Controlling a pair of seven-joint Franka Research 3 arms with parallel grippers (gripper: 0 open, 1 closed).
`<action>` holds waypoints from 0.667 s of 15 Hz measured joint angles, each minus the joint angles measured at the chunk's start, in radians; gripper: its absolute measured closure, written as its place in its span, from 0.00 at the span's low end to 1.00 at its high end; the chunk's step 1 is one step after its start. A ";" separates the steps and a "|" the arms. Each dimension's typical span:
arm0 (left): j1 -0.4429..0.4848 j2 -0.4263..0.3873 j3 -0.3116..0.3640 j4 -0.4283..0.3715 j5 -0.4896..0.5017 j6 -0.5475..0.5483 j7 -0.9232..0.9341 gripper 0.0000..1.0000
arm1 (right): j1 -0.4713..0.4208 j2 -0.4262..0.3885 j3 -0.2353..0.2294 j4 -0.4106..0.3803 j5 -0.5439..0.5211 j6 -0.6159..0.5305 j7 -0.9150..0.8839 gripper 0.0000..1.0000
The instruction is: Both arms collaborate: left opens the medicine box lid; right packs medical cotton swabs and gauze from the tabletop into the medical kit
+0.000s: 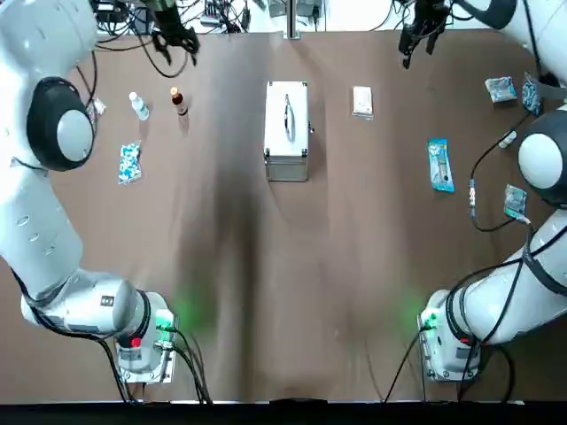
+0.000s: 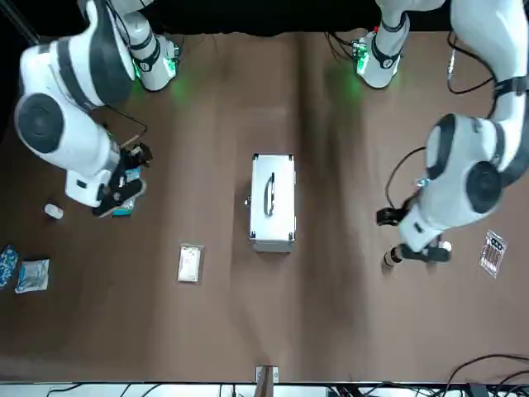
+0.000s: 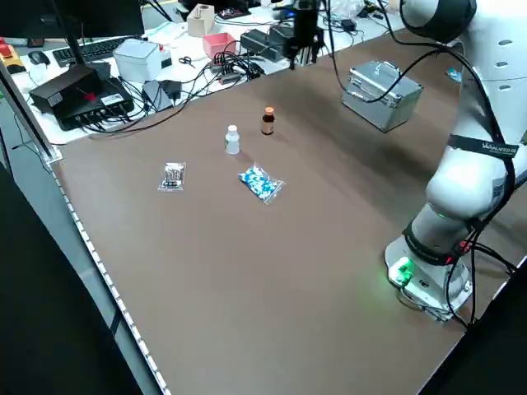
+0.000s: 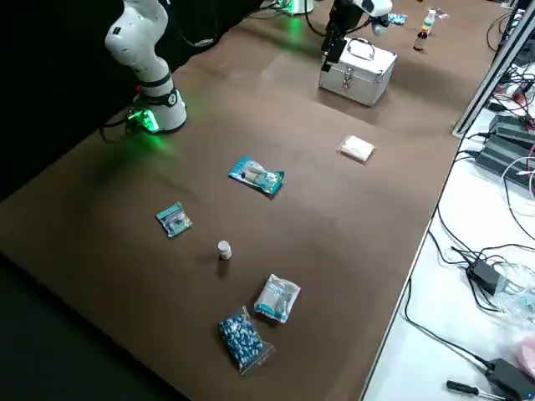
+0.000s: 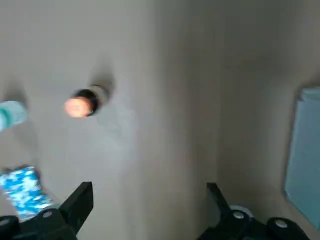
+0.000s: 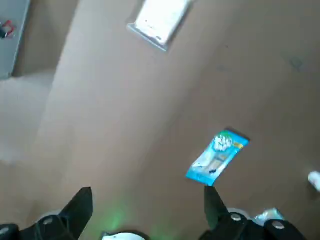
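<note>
Two claws hang open and empty above the surface: the left claw toward the far edge on the left of the medical kit, the right claw toward the far edge on its right. Each wrist view shows its own fingertips well apart.

The aluminium kit stands upright between the arms, its long axis running from the robot's side toward the far edge. Its lid is shut, the slim handle lying along that same axis; the latch side faces right.

The gauze packet lies flat to the right of the kit, its longer sides nearly parallel to the kit's. Farther right and closer to the robot lies the blue cotton swab packet, also lengthwise, its far end leaning slightly toward the kit.

The closed lid hides the kit's inside. In the front view, the right claw covers much of the swab packet. A black cable crosses the kit in the left side view. Both wrist views cut the kit off, and the right one also crops the gauze packet.
</note>
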 joint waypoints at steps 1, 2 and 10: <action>-0.012 0.004 -0.024 -0.002 0.000 0.000 -0.013 0.00 | 0.010 0.013 0.000 0.000 0.002 0.007 -0.027 0.02; -0.020 0.007 -0.051 -0.003 0.000 0.000 -0.031 0.00 | 0.018 0.027 0.000 0.000 0.015 0.011 -0.043 0.02; -0.072 0.038 -0.171 -0.003 -0.152 0.055 -0.158 0.00 | 0.057 0.089 0.000 0.008 0.141 0.156 -0.114 0.01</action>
